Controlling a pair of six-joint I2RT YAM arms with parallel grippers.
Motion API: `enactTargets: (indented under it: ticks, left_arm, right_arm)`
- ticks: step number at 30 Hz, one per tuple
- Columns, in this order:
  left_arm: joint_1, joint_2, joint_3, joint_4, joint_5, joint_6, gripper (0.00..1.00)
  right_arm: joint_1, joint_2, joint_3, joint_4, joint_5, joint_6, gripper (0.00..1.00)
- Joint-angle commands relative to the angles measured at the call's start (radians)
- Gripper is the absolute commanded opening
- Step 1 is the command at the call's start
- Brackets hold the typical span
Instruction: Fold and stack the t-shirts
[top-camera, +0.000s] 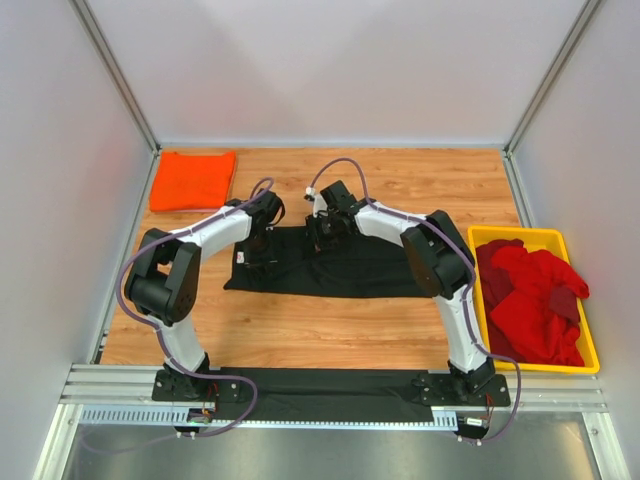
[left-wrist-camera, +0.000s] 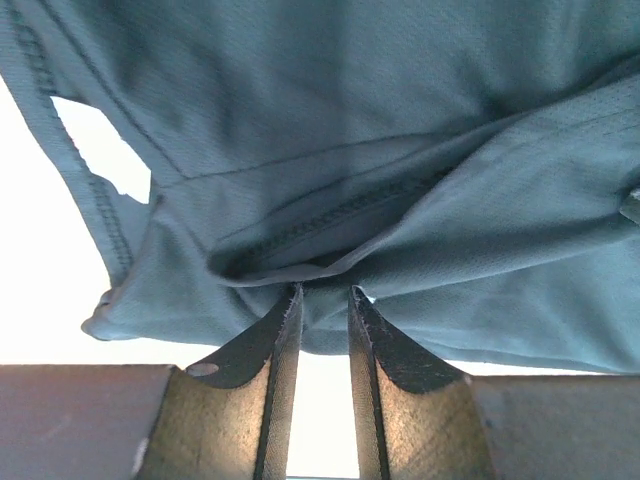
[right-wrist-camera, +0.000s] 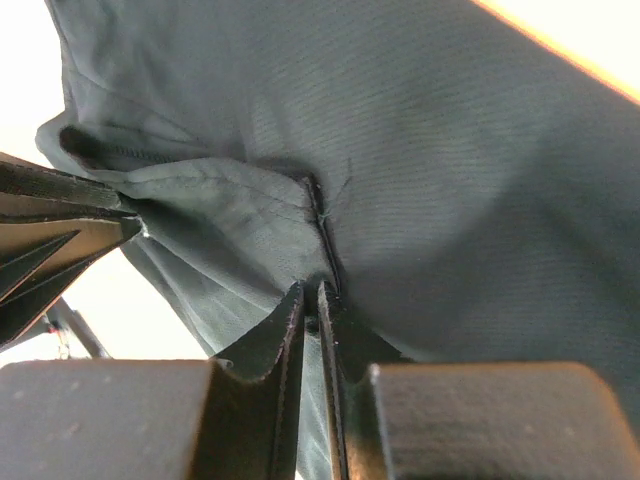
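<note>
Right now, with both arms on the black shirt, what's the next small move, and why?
Probably open the right gripper and let go of the cloth. Only the right jaws appear pinched on cloth, in the middle of the black t-shirt, which lies on the table, already folded lengthwise into a long strip.

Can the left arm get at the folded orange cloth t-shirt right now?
Probably yes: reach looks fine, with nothing between, and the left hand is part open over the black cloth t-shirt and holds nothing.
</note>
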Motion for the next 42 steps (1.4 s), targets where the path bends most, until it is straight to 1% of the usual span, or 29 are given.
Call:
enactTargets:
  ticks: [1, 6, 9, 13, 14, 20, 24, 28, 30, 32, 33, 35, 37, 40, 41, 42]
  left_arm:
    - [0.002, -0.024, 0.029, -0.043, -0.055, -0.027, 0.33]
    - [0.019, -0.016, 0.050, -0.097, -0.075, -0.046, 0.34]
    - [0.043, 0.004, 0.061, -0.139, -0.083, -0.052, 0.35]
    - [0.068, -0.002, 0.074, -0.149, -0.072, -0.033, 0.35]
    - [0.070, -0.016, 0.078, -0.152, -0.077, -0.029, 0.35]
    - [0.074, -0.036, 0.164, -0.212, -0.140, -0.024, 0.35]
    - [0.080, 0.016, 0.195, -0.194, -0.144, -0.020, 0.35]
    - [0.112, 0.140, 0.233, -0.174, -0.134, -0.006, 0.33]
    - [0.119, 0.183, 0.282, -0.172, -0.124, 0.003, 0.33]
    - [0.123, 0.260, 0.348, -0.172, -0.118, 0.017, 0.33]
    - [0.125, 0.260, 0.372, -0.172, -0.115, 0.017, 0.33]
    - [0.131, 0.311, 0.444, -0.157, -0.089, 0.054, 0.32]
    - [0.139, 0.361, 0.504, -0.156, -0.098, 0.092, 0.32]
    - [0.142, 0.432, 0.632, -0.152, -0.086, 0.138, 0.33]
    - [0.143, 0.456, 0.715, -0.152, -0.048, 0.155, 0.33]
    - [0.143, 0.519, 0.763, -0.154, -0.022, 0.169, 0.33]
  right_arm:
    - [-0.015, 0.013, 0.033, 0.005, 0.031, 0.015, 0.12]
    - [-0.015, -0.027, 0.014, -0.011, 0.063, 0.021, 0.13]
    - [-0.015, -0.090, -0.009, -0.029, 0.081, 0.018, 0.13]
    - [-0.015, -0.198, -0.042, -0.067, 0.118, 0.013, 0.15]
    - [-0.015, -0.249, -0.050, -0.074, 0.126, 0.015, 0.15]
    - [-0.015, -0.407, -0.114, -0.136, 0.206, 0.001, 0.16]
    - [-0.015, -0.545, -0.164, -0.161, 0.267, -0.001, 0.16]
    - [-0.015, -0.649, -0.194, -0.201, 0.318, -0.005, 0.16]
    - [-0.016, -0.685, -0.202, -0.218, 0.353, -0.014, 0.16]
    - [-0.023, -0.737, -0.210, -0.241, 0.383, -0.016, 0.16]
    - [-0.029, -0.755, -0.217, -0.242, 0.387, -0.016, 0.16]
    - [-0.035, -0.806, -0.230, -0.244, 0.388, -0.014, 0.17]
    - [-0.041, -0.849, -0.245, -0.258, 0.403, -0.013, 0.16]
    - [-0.046, -0.884, -0.266, -0.270, 0.434, -0.022, 0.17]
    - [-0.052, -0.903, -0.271, -0.270, 0.443, -0.021, 0.17]
    - [-0.053, -0.910, -0.274, -0.272, 0.454, -0.019, 0.17]
